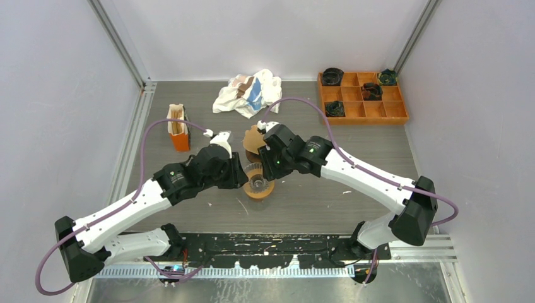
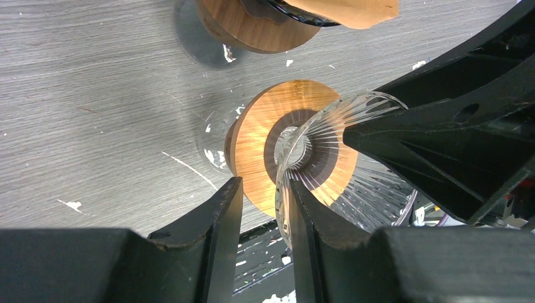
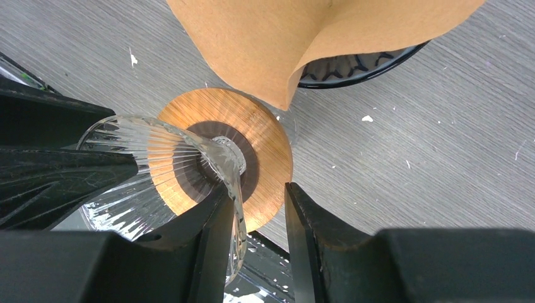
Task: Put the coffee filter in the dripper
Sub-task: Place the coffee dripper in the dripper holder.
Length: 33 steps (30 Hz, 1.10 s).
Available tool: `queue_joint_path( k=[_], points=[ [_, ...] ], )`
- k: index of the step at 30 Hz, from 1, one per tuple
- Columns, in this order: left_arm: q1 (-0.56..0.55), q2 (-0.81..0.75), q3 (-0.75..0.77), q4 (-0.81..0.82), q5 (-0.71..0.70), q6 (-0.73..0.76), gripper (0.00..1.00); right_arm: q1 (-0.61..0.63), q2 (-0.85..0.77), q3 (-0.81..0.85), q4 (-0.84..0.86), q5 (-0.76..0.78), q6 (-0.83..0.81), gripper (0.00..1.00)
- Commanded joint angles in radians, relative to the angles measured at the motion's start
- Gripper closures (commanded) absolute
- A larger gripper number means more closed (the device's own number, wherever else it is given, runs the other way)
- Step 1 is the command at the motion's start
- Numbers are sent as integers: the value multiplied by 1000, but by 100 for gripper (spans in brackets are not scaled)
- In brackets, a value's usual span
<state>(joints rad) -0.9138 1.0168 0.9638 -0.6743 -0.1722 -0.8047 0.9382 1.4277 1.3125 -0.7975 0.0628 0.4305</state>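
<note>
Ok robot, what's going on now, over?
Left gripper, right gripper astride dripper rim, grip unclear. Dripper upright. Filter beyond it, not in yet. Grippers crowding each other.

From where I stand, the whole bench is boxed in by pale, plain white wall panels: one on the left (image 1: pixel 57 95), one behind (image 1: pixel 265 31) and one on the right (image 1: pixel 479 95). Slim aluminium frame posts (image 1: pixel 120 44) run up the back corners. The grey wood-grain tabletop (image 1: pixel 378 142) is flecked with small white specks (image 2: pixel 72 205). A black perforated mounting plate (image 1: pixel 284 249) lines its near edge, with a brushed metal sheet (image 1: pixel 252 290) beyond. The light is soft and even, and the shadows are faint.
</note>
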Motion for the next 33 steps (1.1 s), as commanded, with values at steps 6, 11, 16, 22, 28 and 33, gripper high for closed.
queue_joint_path(
  k=[6, 11, 16, 22, 28, 33],
  points=[
    [5, -25, 35, -58, -17, 21, 68, -16, -49, -7, 52, -13, -6, 57],
    [6, -19, 39, -56, -18, 21, 69, -16, -77, 1, 48, -11, -3, 51],
    [5, -18, 40, -59, -17, 21, 69, -16, -92, -5, 43, -15, 3, 52],
    [6, -14, 42, -59, -13, 22, 72, -16, -93, -20, 43, -16, 5, 66],
    [5, 5, 44, -46, 11, 22, 82, -17, -74, -48, 43, -12, -1, 87],
    [5, 30, 40, -45, 32, 25, 90, -16, -69, -80, 43, 8, -7, 95]
  ],
)
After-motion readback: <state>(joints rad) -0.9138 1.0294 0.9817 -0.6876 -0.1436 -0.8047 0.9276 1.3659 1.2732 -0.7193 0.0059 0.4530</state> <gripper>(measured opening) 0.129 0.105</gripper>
